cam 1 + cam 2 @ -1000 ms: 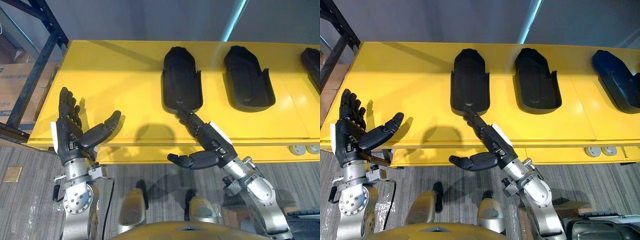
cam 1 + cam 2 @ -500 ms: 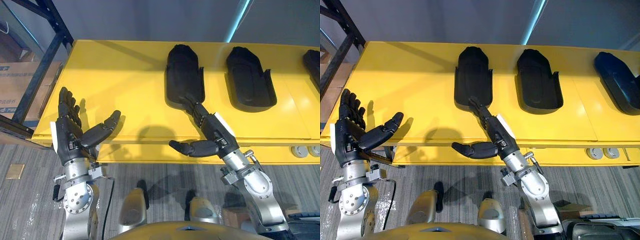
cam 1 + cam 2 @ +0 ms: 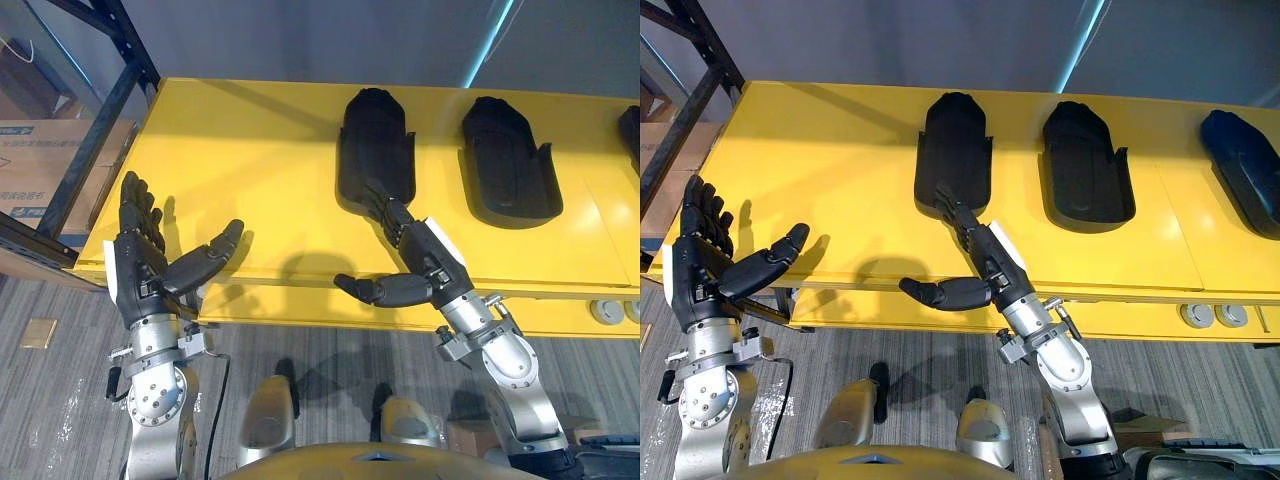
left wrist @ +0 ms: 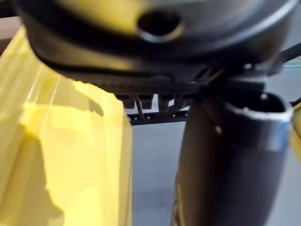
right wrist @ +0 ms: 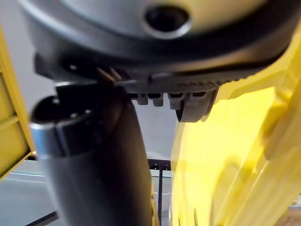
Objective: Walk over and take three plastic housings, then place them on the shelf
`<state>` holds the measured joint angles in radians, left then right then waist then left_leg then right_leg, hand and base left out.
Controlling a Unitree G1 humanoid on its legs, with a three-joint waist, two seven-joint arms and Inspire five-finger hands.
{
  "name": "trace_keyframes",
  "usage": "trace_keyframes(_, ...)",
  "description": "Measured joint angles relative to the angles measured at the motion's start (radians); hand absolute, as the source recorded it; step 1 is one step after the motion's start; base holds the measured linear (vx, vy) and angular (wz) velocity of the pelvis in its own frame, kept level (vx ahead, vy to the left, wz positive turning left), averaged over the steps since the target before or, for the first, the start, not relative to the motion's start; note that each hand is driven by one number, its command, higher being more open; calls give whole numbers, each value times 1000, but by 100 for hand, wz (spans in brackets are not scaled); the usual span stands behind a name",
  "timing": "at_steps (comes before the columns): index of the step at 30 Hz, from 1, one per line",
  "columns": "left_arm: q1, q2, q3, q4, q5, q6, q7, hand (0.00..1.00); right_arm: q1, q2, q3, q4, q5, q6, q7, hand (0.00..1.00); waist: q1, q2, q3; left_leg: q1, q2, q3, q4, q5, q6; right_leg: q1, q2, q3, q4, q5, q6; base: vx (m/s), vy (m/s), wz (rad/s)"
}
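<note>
- We list the leftmost housing, middle housing and right housing, rowed toward the yellow table's far edge.
- Right hand: fingers straight, tips at leftmost housing's near end.
- Left hand: spread, by front left corner.

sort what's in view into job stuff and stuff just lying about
Job: left black housing, middle black housing, dark blue housing, open right hand at the left one's near end, open left hand.
Lying about: cardboard box, round fittings on the yellow table's front.
</note>
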<state>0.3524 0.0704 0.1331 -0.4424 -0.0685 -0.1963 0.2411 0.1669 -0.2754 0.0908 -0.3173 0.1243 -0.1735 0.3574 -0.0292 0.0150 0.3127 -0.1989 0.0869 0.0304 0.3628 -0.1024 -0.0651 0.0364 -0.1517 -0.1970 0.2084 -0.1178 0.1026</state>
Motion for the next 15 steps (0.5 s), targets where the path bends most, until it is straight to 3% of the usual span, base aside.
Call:
trace_keyframes(4,0,0,0,0,-11,-7,-26,100,9,0,0,-1,39,-37,18,100,0,2,-14,1,1,3,-7,0,0,0,0,1,-6,1,1,3,-2,-1)
trace_keyframes(8,-1,-13,-29,-1,-91,-83,-80,100,39,39,-23,-27,102,-105,-45,100,-1,-1,-44,16,8,26,-30,0,-1,0,-2,19,-22,6,6,37,-4,-12)
trace_keyframes(10,-1,-24,-65,-11,-131,-117,-110,100,55,83,-47,-59,110,-139,-127,100,-1,-4,-51,31,11,42,-35,-2,-1,1,-2,34,-25,6,6,42,10,-23)
trace_keyframes(12,-1,-44,-139,-62,-179,-171,-141,100,74,172,-122,-105,92,-186,-279,100,-10,-9,-59,56,19,80,-34,-11,0,2,-2,71,-25,7,8,38,29,-54)
trace_keyframes(15,-5,-56,-232,-117,-240,-280,-182,100,119,242,-198,-147,47,-192,-432,100,-44,-13,-82,91,32,146,-35,-35,-1,3,0,134,-37,15,16,21,42,-65)
